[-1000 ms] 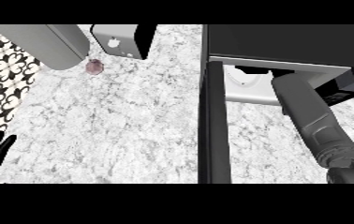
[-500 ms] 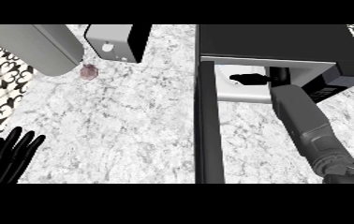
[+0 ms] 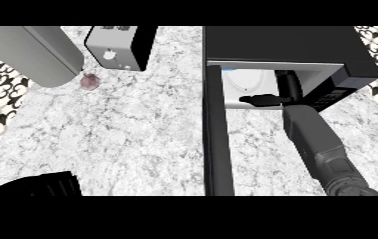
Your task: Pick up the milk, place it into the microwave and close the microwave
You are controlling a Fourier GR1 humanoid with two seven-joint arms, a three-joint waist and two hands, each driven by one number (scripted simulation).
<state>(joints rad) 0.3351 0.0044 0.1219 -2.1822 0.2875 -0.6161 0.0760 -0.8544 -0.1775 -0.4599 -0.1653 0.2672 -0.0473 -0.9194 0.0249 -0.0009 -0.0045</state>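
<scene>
Marbled grey counter [image 3: 148,128] fills my view, with the black microwave [image 3: 288,45] at its far right and its door [image 3: 216,133] swung open toward me. My right hand [image 3: 266,100] reaches into the microwave's pale cavity; I cannot tell whether its fingers are released or grasping, and I cannot make out the milk. Well left of the microwave, my left hand [image 3: 44,185] shows only as a dark shape at the near edge, its fingers unreadable.

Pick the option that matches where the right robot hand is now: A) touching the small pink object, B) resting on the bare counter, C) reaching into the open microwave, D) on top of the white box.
C: the right robot hand extends into the open microwave cavity, past its open door.
</scene>
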